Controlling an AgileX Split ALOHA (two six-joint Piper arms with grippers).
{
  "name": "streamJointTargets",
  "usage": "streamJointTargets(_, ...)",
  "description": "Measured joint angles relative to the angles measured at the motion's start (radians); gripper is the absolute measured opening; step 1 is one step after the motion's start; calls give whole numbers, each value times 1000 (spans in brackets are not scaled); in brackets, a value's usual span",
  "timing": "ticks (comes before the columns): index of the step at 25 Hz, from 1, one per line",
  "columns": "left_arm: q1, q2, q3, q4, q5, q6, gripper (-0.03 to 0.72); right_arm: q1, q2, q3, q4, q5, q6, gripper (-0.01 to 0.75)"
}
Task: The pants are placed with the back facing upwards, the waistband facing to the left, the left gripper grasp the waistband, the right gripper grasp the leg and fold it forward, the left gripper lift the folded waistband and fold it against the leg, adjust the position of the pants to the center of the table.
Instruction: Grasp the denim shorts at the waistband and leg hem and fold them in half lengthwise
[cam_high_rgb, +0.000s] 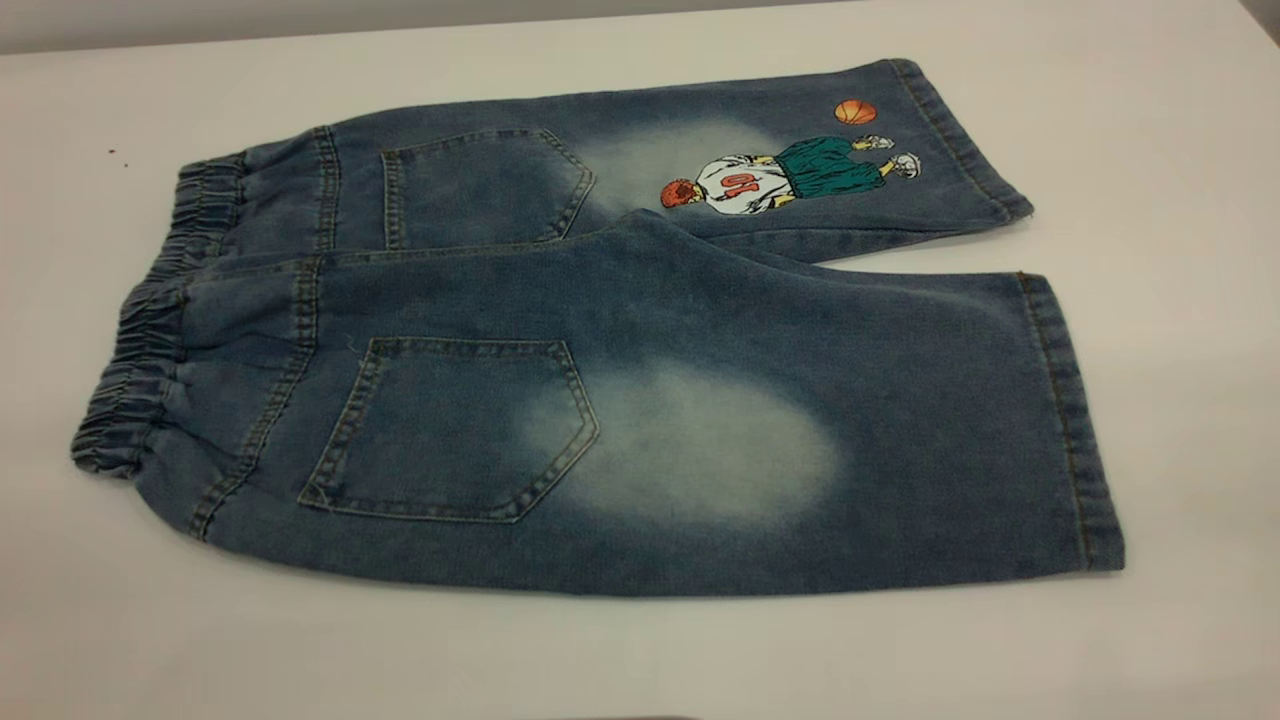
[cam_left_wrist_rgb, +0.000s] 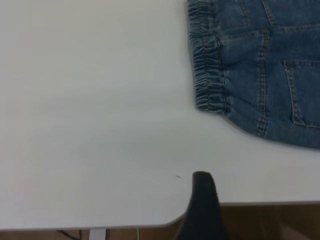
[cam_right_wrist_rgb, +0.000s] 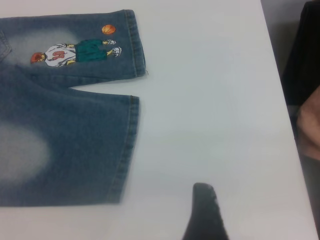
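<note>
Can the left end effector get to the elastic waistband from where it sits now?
Probably yes. Bare table lies between the left end effector and the waistband of the denim shorts; nothing sits on the waistband.

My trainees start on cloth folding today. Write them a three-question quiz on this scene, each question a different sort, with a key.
1. True or false: the pants lie flat and unfolded on the table.
2. The waistband faces which side of the exterior view? A left, B right
3. Fill in: the cartoon is printed on the ___ leg, seen from outside.

Key: 1 true; 2 A; 3 far. Only one fingertip shows of the left gripper and the right gripper, both off the cloth.
</note>
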Motion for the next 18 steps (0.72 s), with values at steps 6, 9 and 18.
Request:
streamJointTargets(6,0,0,0,0,0,0,516,0,0,0,0,0,0,435)
streamJointTargets(9,0,0,0,0,0,0,516,0,0,0,0,0,0,435)
streamJointTargets(18,0,0,0,0,0,0,516,0,0,0,18,0,0,435)
